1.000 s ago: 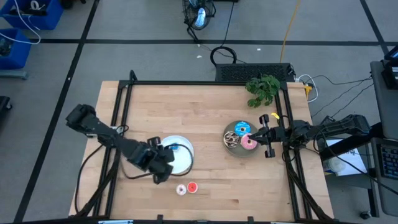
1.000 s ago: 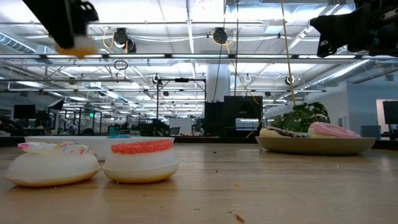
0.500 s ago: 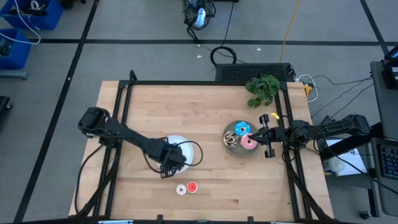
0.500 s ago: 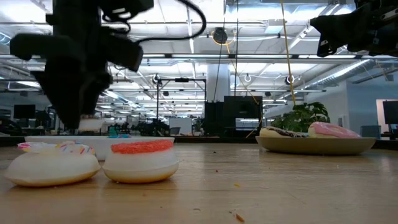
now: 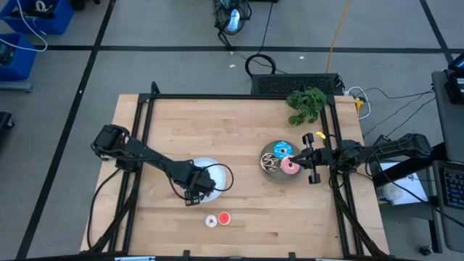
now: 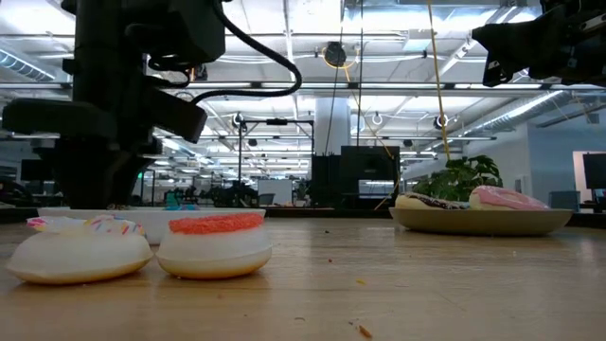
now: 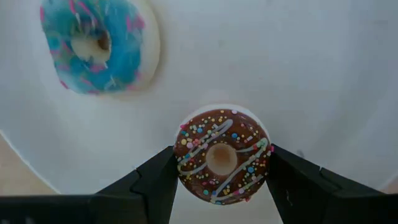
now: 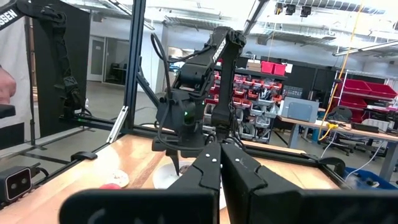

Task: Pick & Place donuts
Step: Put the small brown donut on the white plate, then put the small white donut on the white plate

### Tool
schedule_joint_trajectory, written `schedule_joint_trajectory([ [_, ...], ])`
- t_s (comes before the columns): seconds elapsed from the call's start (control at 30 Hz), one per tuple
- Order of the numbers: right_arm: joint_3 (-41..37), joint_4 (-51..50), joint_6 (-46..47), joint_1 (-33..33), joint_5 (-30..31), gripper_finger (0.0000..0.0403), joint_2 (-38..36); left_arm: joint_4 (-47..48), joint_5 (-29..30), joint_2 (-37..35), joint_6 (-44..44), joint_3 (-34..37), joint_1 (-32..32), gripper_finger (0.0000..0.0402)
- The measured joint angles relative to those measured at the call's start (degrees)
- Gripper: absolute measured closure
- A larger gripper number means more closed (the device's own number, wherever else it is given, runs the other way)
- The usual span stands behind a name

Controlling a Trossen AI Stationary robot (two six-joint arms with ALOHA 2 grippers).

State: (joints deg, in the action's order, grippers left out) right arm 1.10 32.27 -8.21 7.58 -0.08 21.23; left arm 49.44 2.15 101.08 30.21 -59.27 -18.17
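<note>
Left gripper [image 7: 222, 163] is reaching down over the white plate [image 5: 217, 174], fingers clamped on the tiny brown donut [image 7: 222, 157] with white drizzle and sprinkles. A blue donut [image 7: 99, 42] lies on the plate nearby. Farther off, right gripper [image 5: 307, 155] hovers pinched together by the gray plate [image 5: 270, 172].

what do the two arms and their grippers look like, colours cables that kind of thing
Both arms are black, built from jointed segments. The left arm carries a thin black cable that loops free beside its wrist. The left gripper has two flat, matte black fingers with angular, wedge-shaped tips. The right gripper shows the same black fingers, long and tapering. The small yellow thing near the right gripper is beside the frame rail, not on the arm.
</note>
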Motion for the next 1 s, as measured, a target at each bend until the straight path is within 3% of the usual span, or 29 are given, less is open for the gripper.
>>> schedule_joint_trajectory([
  [0.13, 0.00, 0.00, -0.06, -0.01, 0.00, 0.0403, 0.00, -0.51, -1.81, 0.00, 0.20, 0.07, -0.12, 0.0156],
  [0.57, 0.00, -0.02, -0.19, -0.01, 0.00, 0.0403, 0.00, 2.61, -0.58, 0.00, -0.04, -2.31, -0.17, 0.0026],
  [0.83, 0.00, -0.02, -0.19, 0.00, 0.00, 0.0403, 0.00, 15.12, 1.36, 0.00, -0.12, -14.98, -0.16, 0.0016],
  [1.0, 0.00, -0.02, -0.19, 0.01, 0.00, 0.0403, 0.00, 14.13, 0.92, -0.02, 2.89, -22.29, -0.93, 0.0020],
])
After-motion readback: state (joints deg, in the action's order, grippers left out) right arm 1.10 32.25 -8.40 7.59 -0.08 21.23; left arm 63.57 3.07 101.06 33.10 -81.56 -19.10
